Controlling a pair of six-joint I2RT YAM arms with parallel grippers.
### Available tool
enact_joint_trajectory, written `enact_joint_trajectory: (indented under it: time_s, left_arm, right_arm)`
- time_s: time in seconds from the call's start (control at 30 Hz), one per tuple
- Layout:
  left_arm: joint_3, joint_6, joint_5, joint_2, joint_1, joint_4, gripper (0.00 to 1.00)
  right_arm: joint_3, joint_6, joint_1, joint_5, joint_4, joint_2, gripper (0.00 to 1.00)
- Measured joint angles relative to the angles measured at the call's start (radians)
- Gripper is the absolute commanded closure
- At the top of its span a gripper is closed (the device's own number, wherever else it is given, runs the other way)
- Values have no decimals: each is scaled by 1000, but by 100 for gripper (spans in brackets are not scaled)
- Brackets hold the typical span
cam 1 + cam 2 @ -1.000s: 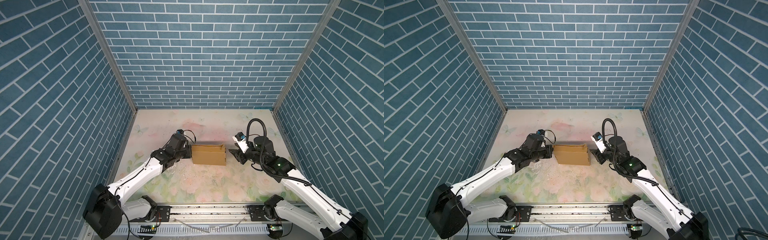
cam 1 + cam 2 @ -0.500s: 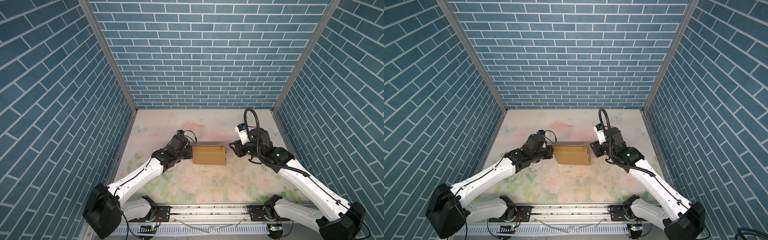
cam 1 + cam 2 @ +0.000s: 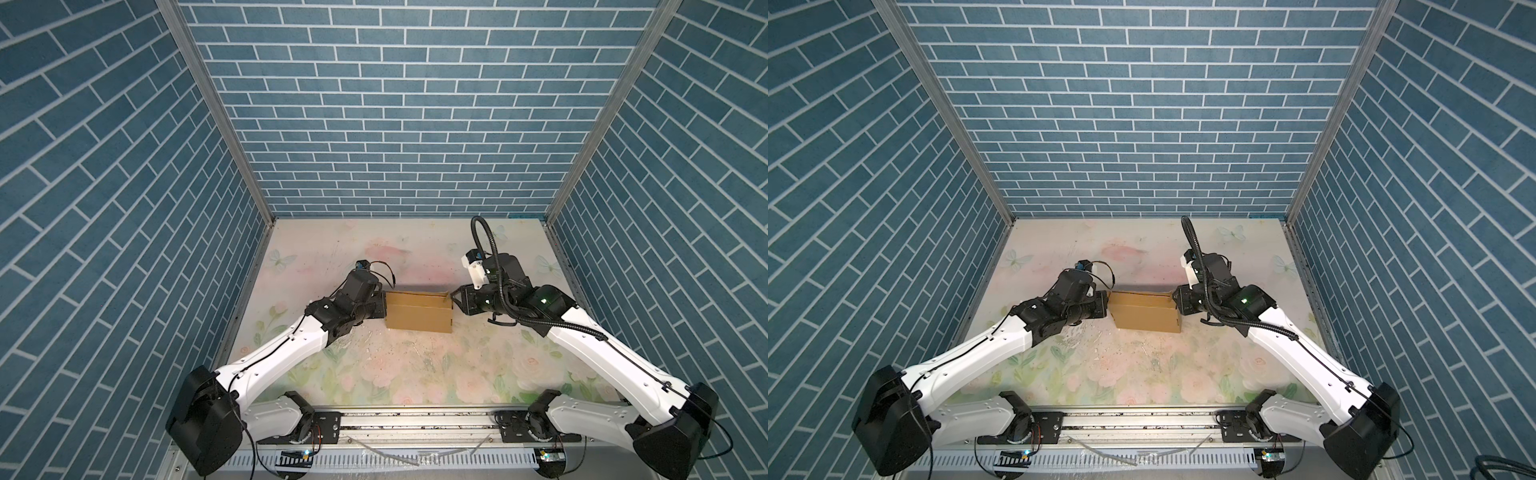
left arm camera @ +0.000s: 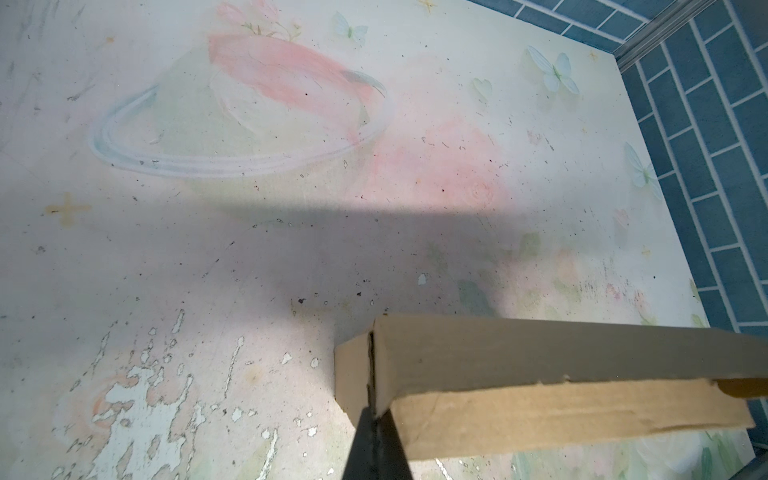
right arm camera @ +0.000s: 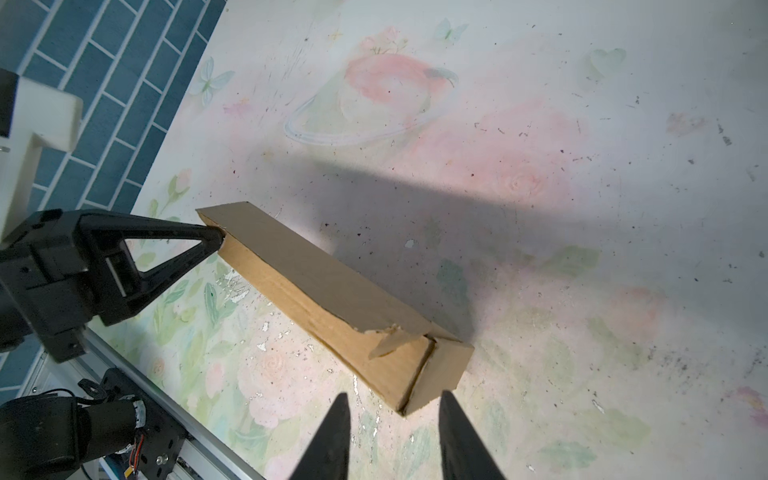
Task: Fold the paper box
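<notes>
Nearest, the right gripper (image 5: 393,399) hung part-open and empty just short of the paper box (image 5: 332,299), probably lined up to press its loose end flap home. The box lay in the middle of the table (image 5: 582,208). At its far end the left gripper (image 5: 220,239) was pinched shut on the wall, apparently bracing it.

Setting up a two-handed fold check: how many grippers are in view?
2. The left gripper pinches the left end of the paper box, jaws shut; the right gripper sits at its right end, jaws open, not gripping. None seems hidden.
</notes>
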Motion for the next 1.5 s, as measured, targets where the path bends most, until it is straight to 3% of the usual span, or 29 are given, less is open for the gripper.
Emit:
enact_joint_trajectory:
  time_s: [1.5]
  left_arm:
    - [3,0,-9,2,-11,-2,100]
  right_arm:
    - [51,63,29,36,-20,159,67]
